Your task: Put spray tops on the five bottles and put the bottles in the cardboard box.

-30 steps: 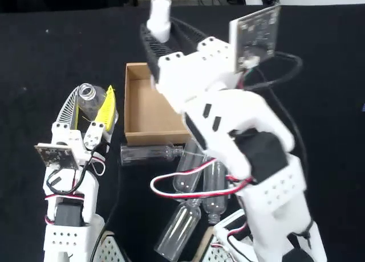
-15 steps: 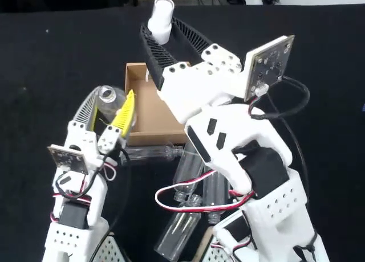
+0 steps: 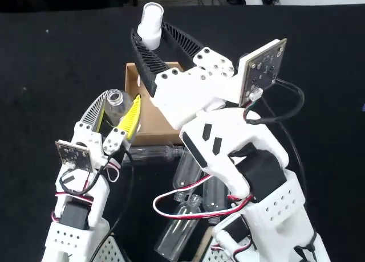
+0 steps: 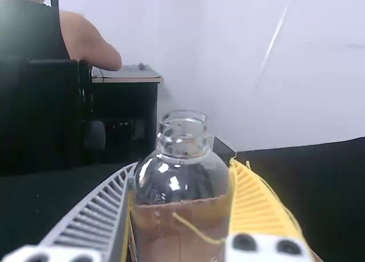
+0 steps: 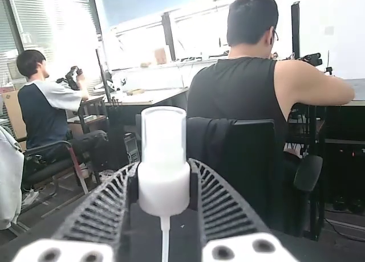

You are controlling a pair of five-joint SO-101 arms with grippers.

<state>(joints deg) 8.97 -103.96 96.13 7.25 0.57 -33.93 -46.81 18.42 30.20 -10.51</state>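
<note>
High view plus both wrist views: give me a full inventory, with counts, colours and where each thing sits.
clear plastic bottle with open neck: one, transparent, upright in the left gripper, by the box's near corner.
white plastic spray top: one, white, in the right gripper, above the box's far end.
brown cardboard box: one, brown, mid-table.
loose clear bottles: four, transparent, lying in front of the box, partly under the right arm.
black table cover: one, black.
left gripper: grey and yellow jaws.
right gripper: black jaws.
</note>
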